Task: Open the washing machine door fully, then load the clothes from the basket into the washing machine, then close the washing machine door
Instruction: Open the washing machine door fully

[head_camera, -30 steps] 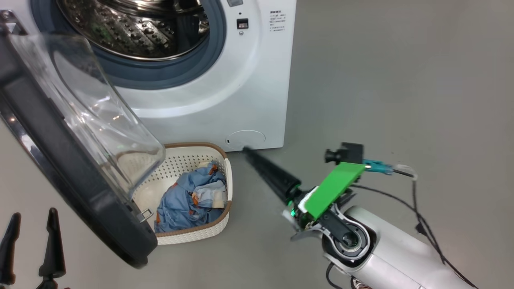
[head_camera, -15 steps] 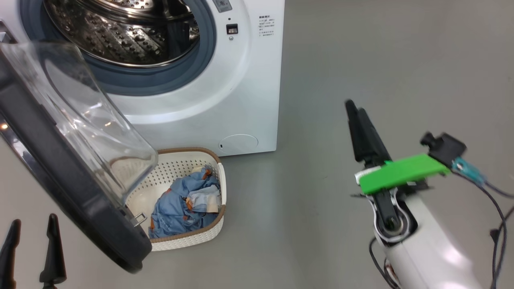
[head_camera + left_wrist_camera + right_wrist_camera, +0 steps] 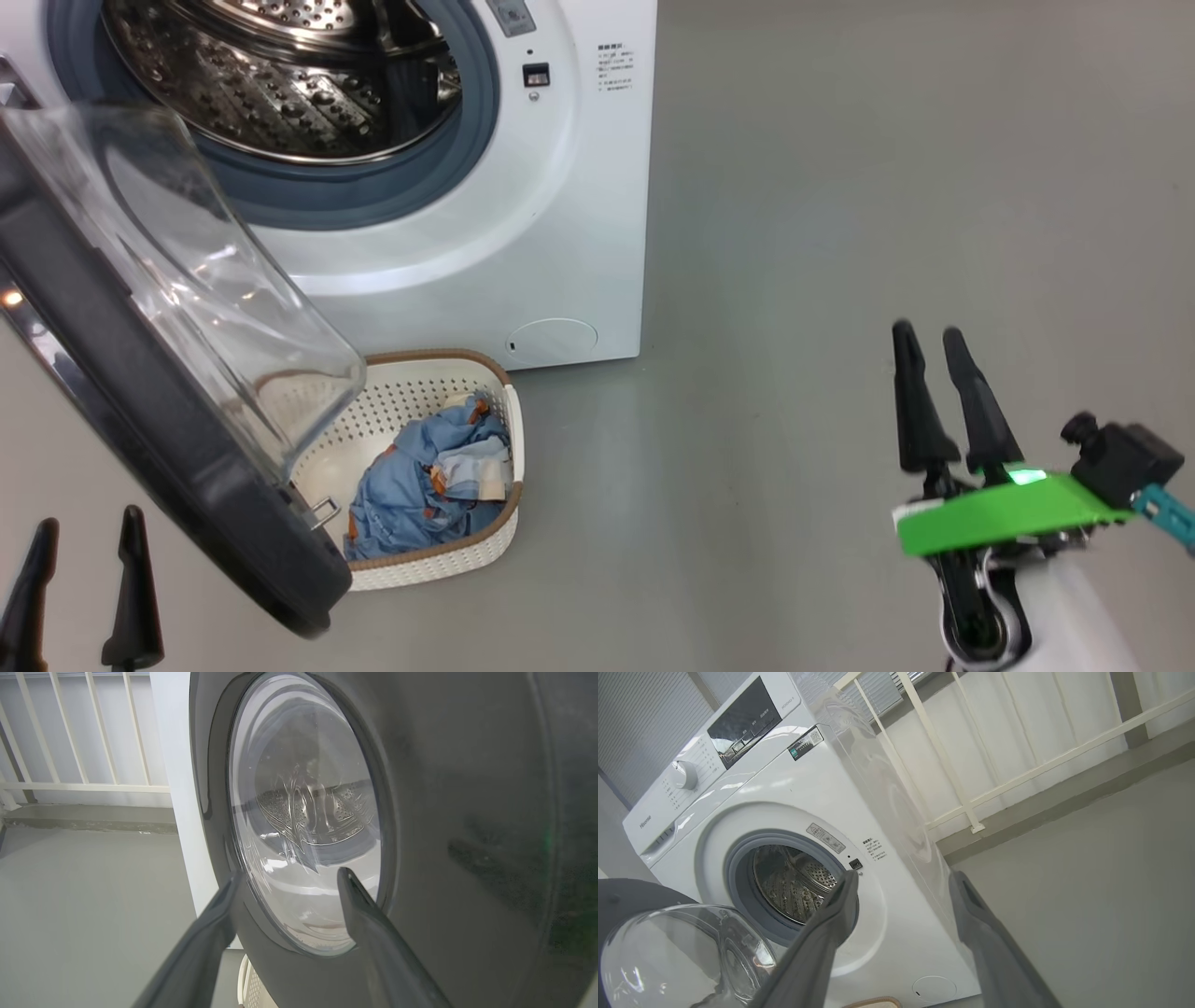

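The washing machine (image 3: 523,215) stands at the upper left with its steel drum (image 3: 280,84) exposed. The washing machine door (image 3: 140,373) hangs open toward me, its glass bowl over the basket's left part. The basket (image 3: 471,551) sits on the floor at the machine's foot with the clothes (image 3: 420,495), a blue bundle, inside. My right gripper (image 3: 927,330) is open and empty over bare floor, far right of the basket. My left gripper (image 3: 91,521) is open at the lower left, and in the left wrist view the left gripper (image 3: 289,875) faces the door's outer side (image 3: 467,788).
Grey floor (image 3: 840,187) stretches to the right of the machine. A white railing (image 3: 971,765) and a low step run behind the machine. The round filter cap (image 3: 553,341) sits low on the machine's front. The right wrist view shows the machine (image 3: 784,788), its drum and the door glass (image 3: 682,952).
My right gripper has swung away from the machine's foot near the basket, out to the right, and has opened. The head view has shifted a little. The left gripper is unchanged.
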Tool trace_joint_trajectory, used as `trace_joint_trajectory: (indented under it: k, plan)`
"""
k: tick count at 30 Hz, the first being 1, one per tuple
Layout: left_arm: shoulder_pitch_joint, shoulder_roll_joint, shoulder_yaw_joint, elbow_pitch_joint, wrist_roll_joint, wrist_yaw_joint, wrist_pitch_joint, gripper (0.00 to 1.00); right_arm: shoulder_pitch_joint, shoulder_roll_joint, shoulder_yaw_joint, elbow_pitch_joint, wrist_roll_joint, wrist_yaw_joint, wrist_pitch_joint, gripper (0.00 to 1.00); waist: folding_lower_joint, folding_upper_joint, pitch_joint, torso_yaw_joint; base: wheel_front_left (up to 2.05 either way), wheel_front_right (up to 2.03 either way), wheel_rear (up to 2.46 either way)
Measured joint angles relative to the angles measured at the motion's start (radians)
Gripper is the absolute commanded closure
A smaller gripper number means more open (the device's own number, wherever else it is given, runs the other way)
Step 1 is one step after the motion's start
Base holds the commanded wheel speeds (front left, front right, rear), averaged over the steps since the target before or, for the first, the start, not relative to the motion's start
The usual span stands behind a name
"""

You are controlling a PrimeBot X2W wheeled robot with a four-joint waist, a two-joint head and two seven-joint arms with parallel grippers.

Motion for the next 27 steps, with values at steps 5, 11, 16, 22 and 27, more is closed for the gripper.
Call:
trace_joint_trajectory:
  k: [5, 11, 16, 22, 27]
  plan:
    - [0.006, -0.003, -0.003, -0.003, 0.010, 0.000, 0.000, 0.00, 0.067, 0.003, -0.036, -0.039, -0.123, 0.000, 0.000, 0.00, 0.0000, 0.0000, -0.005, -0.003, 0.00, 0.00, 0.00]
    - [0.018, -0.008, -0.013, -0.007, 0.018, 0.000, 0.000, 0.00, 0.135, 0.004, -0.069, -0.075, -0.296, 0.000, 0.000, 0.00, 0.0000, 0.0000, -0.010, -0.003, 0.00, 0.00, 0.00]
    - [0.019, -0.011, -0.019, -0.011, 0.025, 0.000, 0.000, 0.00, 0.184, 0.007, -0.085, -0.101, -0.431, 0.001, 0.000, 0.00, 0.0000, 0.0000, -0.010, -0.002, 0.00, 0.00, 0.00]
    - [0.023, -0.016, -0.025, -0.012, 0.025, 0.000, 0.000, 0.00, 0.216, 0.008, -0.089, -0.119, -0.552, 0.001, 0.000, 0.00, 0.0000, 0.0000, -0.008, 0.000, 0.00, 0.00, 0.00]
    - [0.023, -0.016, -0.029, -0.012, 0.025, 0.000, 0.000, 0.00, 0.227, 0.009, -0.097, -0.118, -0.605, 0.001, 0.000, 0.00, 0.0000, 0.0000, -0.009, 0.003, 0.00, 0.00, 0.00]
